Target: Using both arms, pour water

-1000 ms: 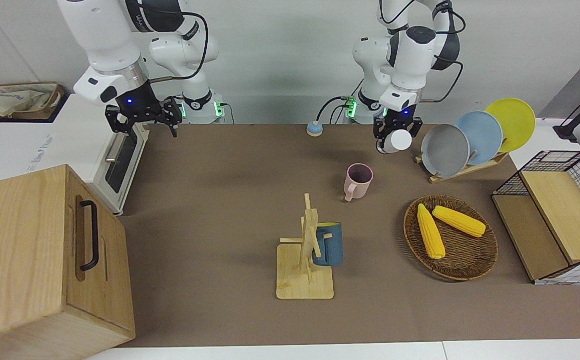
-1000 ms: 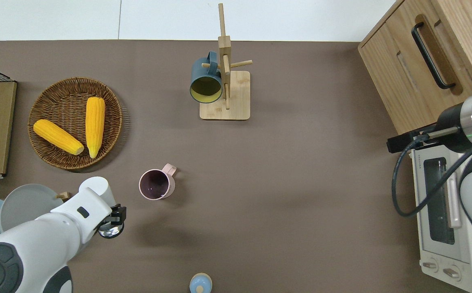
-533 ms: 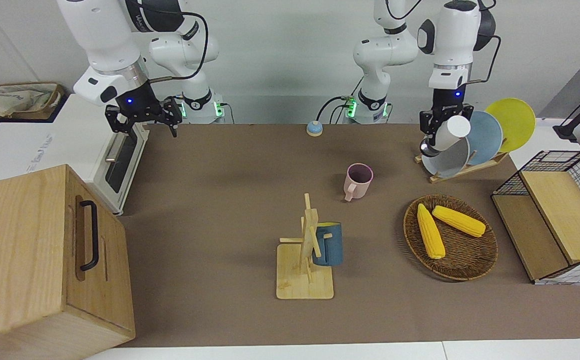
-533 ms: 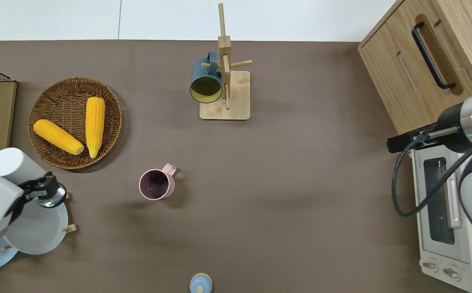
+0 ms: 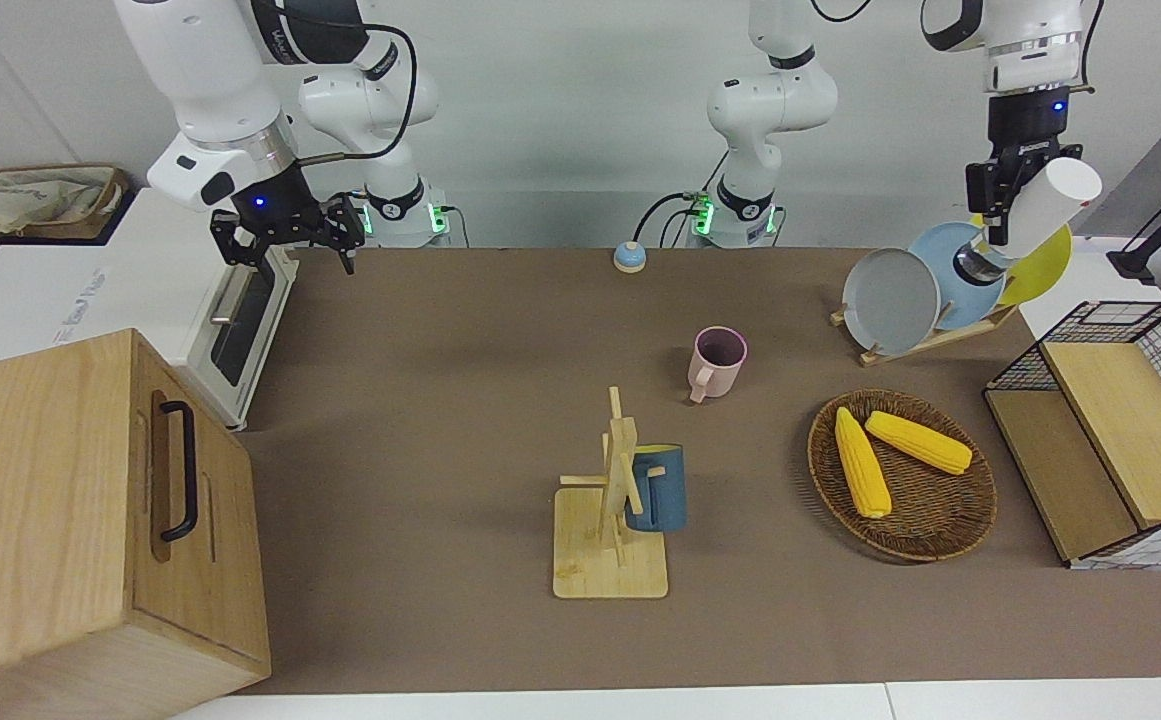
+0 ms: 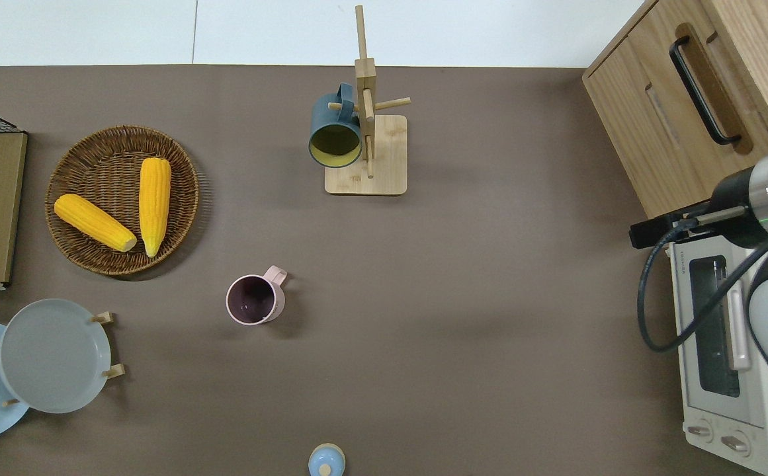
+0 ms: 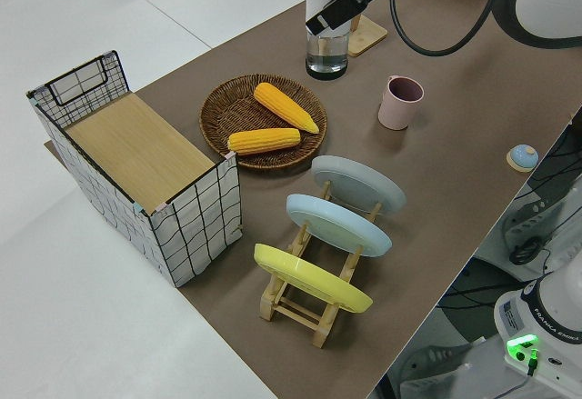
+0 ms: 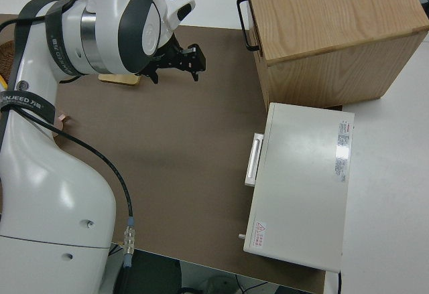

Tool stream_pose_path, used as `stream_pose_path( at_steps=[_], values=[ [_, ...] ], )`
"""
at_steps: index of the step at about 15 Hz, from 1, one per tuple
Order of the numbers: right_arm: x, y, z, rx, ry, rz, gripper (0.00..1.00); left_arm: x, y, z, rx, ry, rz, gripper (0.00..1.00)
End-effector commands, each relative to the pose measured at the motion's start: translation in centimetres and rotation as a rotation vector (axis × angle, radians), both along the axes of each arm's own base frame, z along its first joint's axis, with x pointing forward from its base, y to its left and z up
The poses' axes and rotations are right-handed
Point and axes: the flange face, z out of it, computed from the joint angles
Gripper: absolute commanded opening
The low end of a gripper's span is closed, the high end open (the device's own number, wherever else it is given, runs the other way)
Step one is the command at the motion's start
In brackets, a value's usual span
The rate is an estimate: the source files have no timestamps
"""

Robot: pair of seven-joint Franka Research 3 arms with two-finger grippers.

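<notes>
While the right arm sits parked, left gripper [image 5: 1012, 205] is clamped on a white-topped clear bottle [image 5: 1037, 212], tilted, upper right of front view, w/ pink mug [image 5: 717, 362] mid-frame.

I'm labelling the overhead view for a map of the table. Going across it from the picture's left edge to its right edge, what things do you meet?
Wicker basket holding two corn cobs → pink mug → wooden mug stand with the blue mug → wooden cabinet → toaster oven.
</notes>
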Motion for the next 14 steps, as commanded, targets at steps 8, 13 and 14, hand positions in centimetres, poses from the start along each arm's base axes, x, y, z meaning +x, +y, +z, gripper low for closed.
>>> stream_pose_path(
  at_steps=[8,13,14],
  values=[
    [-0.2,-0.2,0.4,-0.004,0.001,0.012,0.987,7.5,10.1,2.2,0.007,-0.016,-0.005,0.0],
    [-0.2,-0.2,0.3,-0.004,0.002,0.012,0.987,10.9,15.3,1.3,-0.003,-0.051,-0.06,0.0],
    [-0.2,-0.2,0.3,-0.004,0.002,0.012,0.987,11.3,16.1,1.0,-0.002,-0.055,-0.065,0.0]
  ],
)
